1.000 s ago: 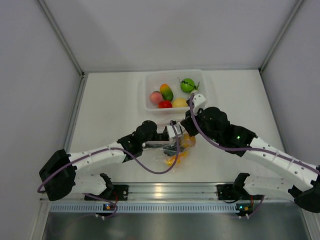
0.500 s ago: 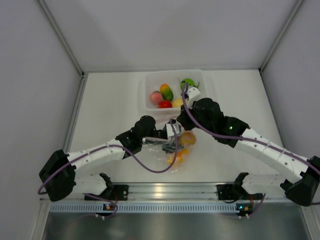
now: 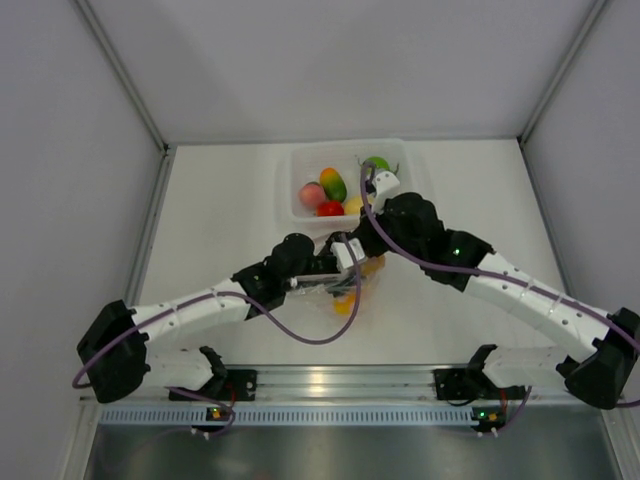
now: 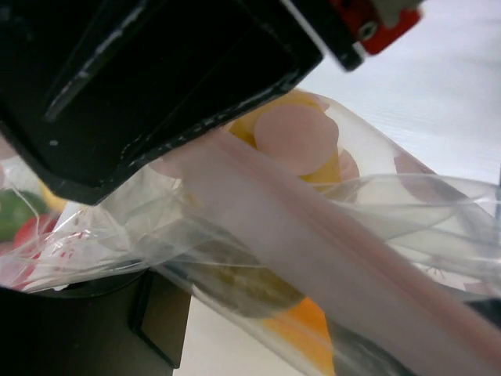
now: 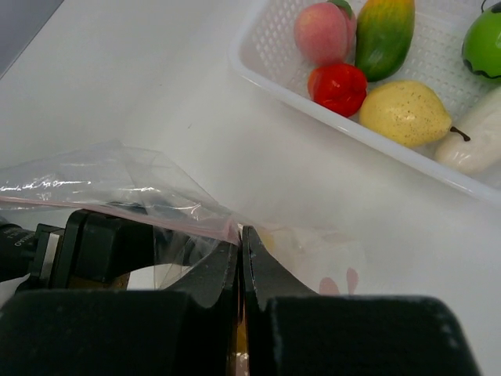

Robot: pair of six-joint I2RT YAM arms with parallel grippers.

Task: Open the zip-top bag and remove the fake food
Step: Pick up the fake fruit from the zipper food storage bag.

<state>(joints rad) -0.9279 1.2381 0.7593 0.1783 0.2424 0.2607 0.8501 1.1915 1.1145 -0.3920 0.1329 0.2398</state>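
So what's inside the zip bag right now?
Through the clear bag, a yellow piece and an orange piece show. Crumpled plastic and the left arm cover the rest, so the count can't be told.

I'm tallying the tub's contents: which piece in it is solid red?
The small bell pepper, lying between the pink peach and the yellow pear, beside the tub's wall. The other pieces are pink, green, yellow or white.
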